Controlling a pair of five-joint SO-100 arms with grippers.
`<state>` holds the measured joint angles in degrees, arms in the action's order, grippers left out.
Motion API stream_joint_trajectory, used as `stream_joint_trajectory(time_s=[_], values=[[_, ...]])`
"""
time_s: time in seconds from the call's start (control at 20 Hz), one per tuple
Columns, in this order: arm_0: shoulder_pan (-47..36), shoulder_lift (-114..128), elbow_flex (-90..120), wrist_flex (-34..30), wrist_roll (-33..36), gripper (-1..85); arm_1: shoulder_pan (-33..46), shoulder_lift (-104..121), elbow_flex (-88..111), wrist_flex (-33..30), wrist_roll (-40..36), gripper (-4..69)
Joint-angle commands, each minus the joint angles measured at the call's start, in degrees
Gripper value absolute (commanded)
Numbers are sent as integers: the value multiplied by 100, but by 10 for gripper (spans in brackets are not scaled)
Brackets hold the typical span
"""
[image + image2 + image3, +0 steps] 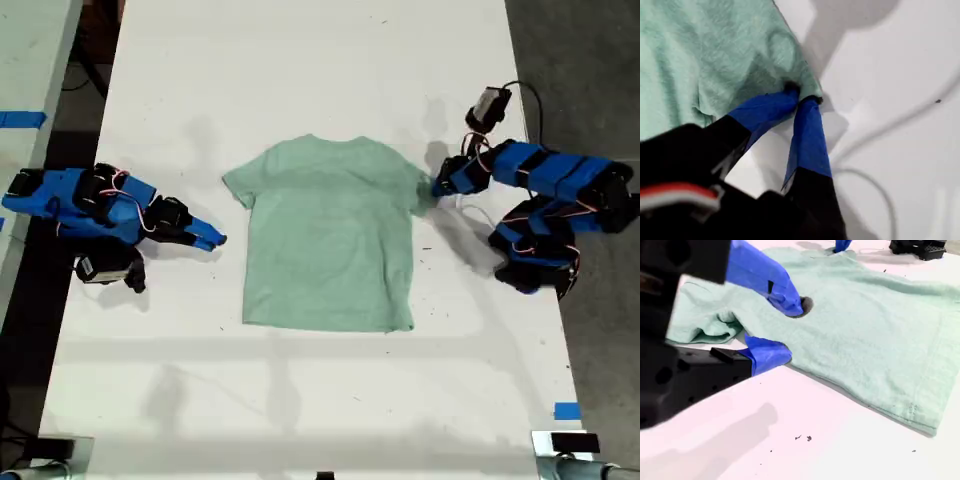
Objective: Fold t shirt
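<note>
The pale mint-green t shirt (pixel 330 240) lies flat on the white table (pixel 300 60), neck toward the far edge. At the exterior view's right, my first gripper (pixel 437 186) is shut on the edge of the sleeve there. The first wrist view shows its blue fingertips (pixel 802 97) pinching a fold of the t shirt (pixel 705 55). At the exterior view's left, my second gripper (pixel 212 238) stands open just short of the shirt's side edge, near the other sleeve. In the second wrist view its jaws (pixel 782 330) are apart, with the t shirt (pixel 865 325) spread beyond them.
A white cable (pixel 478 215) loops on the table beside the first arm. A blue tape mark (pixel 566 410) sits near the table's front corner at the exterior view's right. Another table with blue tape (pixel 22 119) stands at the exterior view's left.
</note>
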<state>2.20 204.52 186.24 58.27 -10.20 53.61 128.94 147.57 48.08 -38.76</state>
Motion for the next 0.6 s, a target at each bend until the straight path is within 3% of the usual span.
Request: stream_joint_trajectory(time_s=[0.0, 0.1, 0.25, 0.55], values=[[44, 44, 237, 0, -35, 115, -167, 220, -1160, 615, -475, 15], [44, 44, 237, 0, -35, 115, -422, 229, -2250, 1178, -756, 15], [44, 44, 237, 0, -35, 115, -1345, -70, -3586, 1327, -1002, 15], [44, 44, 237, 0, -35, 115, -3322, -1898, -4597, -79, -949, 15]])
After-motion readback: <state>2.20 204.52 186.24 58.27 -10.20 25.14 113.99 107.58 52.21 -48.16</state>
